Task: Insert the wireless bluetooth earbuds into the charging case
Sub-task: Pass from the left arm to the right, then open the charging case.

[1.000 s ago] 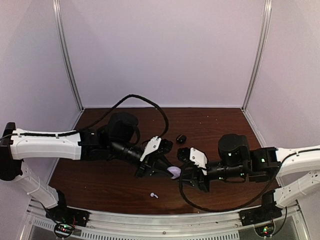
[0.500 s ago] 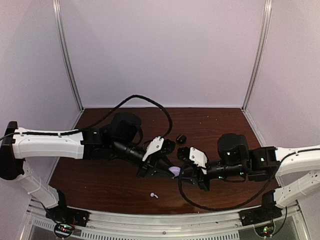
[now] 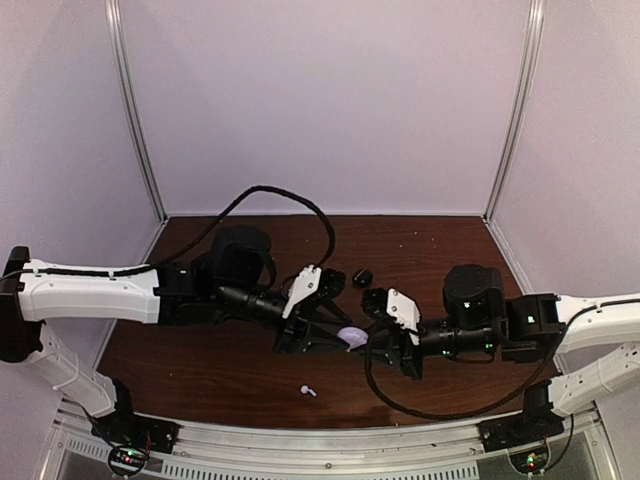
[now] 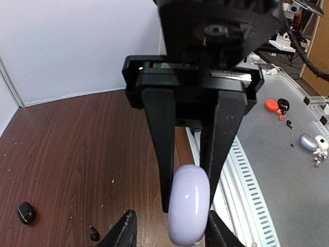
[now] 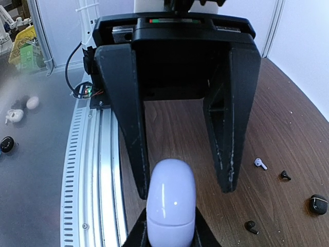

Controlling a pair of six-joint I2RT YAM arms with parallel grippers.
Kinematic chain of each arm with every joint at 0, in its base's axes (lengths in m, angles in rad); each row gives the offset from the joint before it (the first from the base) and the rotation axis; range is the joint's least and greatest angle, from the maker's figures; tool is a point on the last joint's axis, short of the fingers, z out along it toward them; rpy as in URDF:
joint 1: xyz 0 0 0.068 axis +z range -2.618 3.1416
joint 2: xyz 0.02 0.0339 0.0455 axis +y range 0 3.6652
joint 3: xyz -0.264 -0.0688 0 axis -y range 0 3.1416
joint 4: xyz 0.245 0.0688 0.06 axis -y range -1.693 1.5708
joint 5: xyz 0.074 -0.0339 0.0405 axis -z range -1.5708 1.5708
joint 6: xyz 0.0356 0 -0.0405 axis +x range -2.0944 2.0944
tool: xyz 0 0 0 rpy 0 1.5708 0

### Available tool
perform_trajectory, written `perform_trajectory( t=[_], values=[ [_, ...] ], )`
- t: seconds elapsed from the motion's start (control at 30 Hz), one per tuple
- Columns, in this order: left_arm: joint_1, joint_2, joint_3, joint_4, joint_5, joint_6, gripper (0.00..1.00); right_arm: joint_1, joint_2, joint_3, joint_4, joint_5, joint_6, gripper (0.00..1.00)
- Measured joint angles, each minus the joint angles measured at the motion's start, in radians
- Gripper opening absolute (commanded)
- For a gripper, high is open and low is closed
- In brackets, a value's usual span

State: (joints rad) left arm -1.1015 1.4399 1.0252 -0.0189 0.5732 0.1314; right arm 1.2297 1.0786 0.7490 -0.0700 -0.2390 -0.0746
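A closed lavender charging case hangs above the brown table between my two grippers, which face each other. My right gripper is shut on it; in the right wrist view its fingertips press both sides of the case. My left gripper is open around the case, which lies near one finger and leaves a gap to the other. A pale earbud lies on the table in front, also in the right wrist view. Two black earbuds lie nearby; one shows in the left wrist view.
A small black case lies on the table behind the grippers, also in the wrist views. The metal rail runs along the table's near edge. White walls enclose the back and sides.
Both grippers and the lavender case have shifted slightly back. The pale earbud and the black case have not moved.
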Motion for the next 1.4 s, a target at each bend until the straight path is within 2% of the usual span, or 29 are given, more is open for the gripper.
perform_trajectory(
  t=[0.2,0.6,1.13,1.3,1.4],
  values=[
    [0.0,-0.045,-0.064,0.1,-0.043,-0.049,0.48,0.0,-0.043,-0.035,0.048,0.001,0.007,0.13],
    [-0.002,-0.076,-0.08,0.152,-0.097,-0.097,0.47,-0.006,-0.063,-0.063,0.104,0.009,0.0,0.11],
    [0.08,-0.116,-0.148,0.267,-0.163,-0.203,0.48,-0.008,-0.117,-0.122,0.133,-0.002,-0.003,0.11],
    [0.165,-0.163,-0.213,0.288,-0.174,-0.28,0.47,-0.067,-0.165,-0.178,0.174,-0.01,0.029,0.13],
    [0.171,-0.176,-0.248,0.286,-0.179,-0.315,0.44,-0.1,-0.193,-0.208,0.204,-0.016,0.059,0.13]
  ],
)
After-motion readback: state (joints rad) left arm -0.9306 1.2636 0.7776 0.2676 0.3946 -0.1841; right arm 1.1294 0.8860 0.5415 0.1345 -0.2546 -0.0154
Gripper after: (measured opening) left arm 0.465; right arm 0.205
